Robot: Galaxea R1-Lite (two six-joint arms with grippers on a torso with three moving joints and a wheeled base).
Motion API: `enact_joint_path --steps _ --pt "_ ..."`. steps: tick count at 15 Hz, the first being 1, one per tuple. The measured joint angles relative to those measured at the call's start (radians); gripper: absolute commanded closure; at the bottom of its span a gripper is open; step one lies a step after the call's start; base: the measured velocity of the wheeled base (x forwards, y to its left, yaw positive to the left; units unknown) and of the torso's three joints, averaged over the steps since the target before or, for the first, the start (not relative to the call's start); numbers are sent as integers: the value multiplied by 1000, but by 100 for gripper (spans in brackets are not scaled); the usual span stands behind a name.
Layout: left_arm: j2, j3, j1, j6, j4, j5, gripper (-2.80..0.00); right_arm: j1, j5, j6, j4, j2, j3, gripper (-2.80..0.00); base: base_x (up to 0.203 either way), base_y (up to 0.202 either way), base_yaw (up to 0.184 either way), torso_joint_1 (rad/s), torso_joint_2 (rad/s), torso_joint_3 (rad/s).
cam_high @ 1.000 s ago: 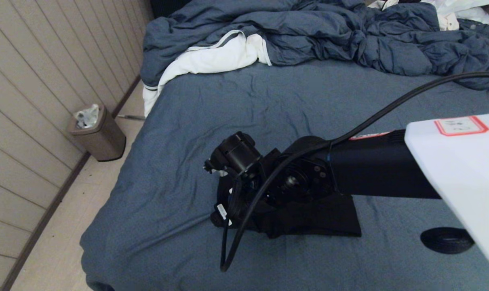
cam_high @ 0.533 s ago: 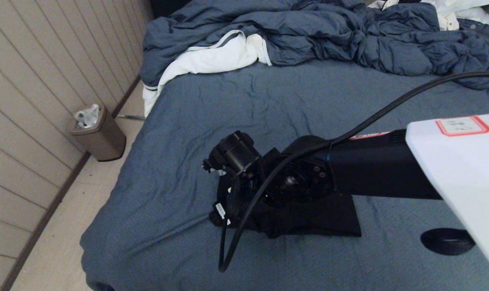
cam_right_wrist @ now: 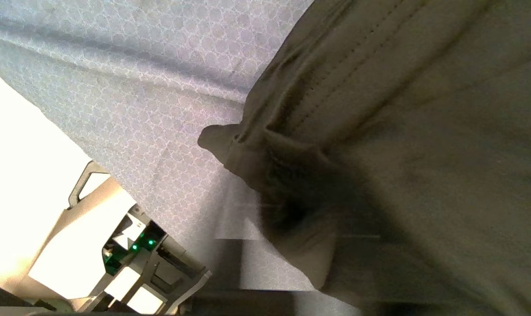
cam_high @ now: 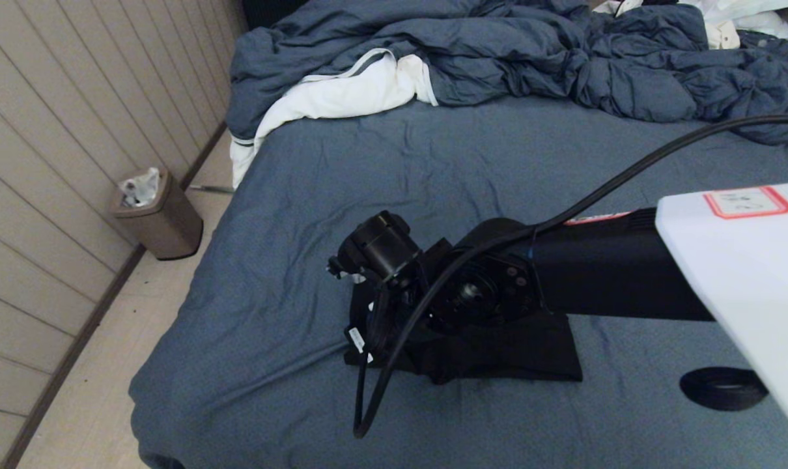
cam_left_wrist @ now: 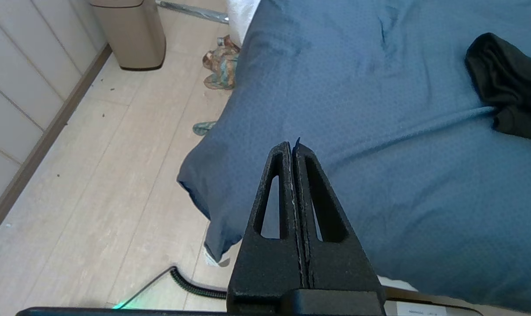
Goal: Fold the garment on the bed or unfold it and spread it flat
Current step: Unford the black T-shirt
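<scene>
Item: black cotton garment (cam_high: 498, 355), bunched in a folded heap on the blue-grey sheeted bed (cam_high: 290, 260), near its front edge. I had the right gripper (cam_high: 361, 339) down at the heap's left end, clamped on a fold. The left gripper (cam_left_wrist: 293, 151) hung closed and empty off the bed's front-left corner.

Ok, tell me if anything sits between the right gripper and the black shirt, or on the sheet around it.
Nothing visible does. The right gripper is down on the shirt at its left edge. The sheet around it is bare; the duvet is bunched far off.
</scene>
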Motion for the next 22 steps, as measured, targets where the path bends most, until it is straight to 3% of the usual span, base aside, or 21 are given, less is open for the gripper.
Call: enact_joint_path --steps 7,9,13,16,22 --pt "0 0 0 0 -1 0 0 -20 -37 -4 2 -55 -19 0 0 0 0 0 0 0" --pt "0 0 0 0 0 0 0 -85 -45 -18 1 -101 -28 0 0 0 0 0 0 0" --pt "0 0 0 0 0 0 0 -296 -49 -59 5 -231 -38 0 0 0 0 0 0 0" --pt "0 0 0 1 0 0 0 -512 -33 -91 3 -351 28 0 0 0 0 0 0 0" --pt "0 0 0 0 0 0 0 -1012 158 -185 -88 -459 187 0 0 0 0 0 0 0"
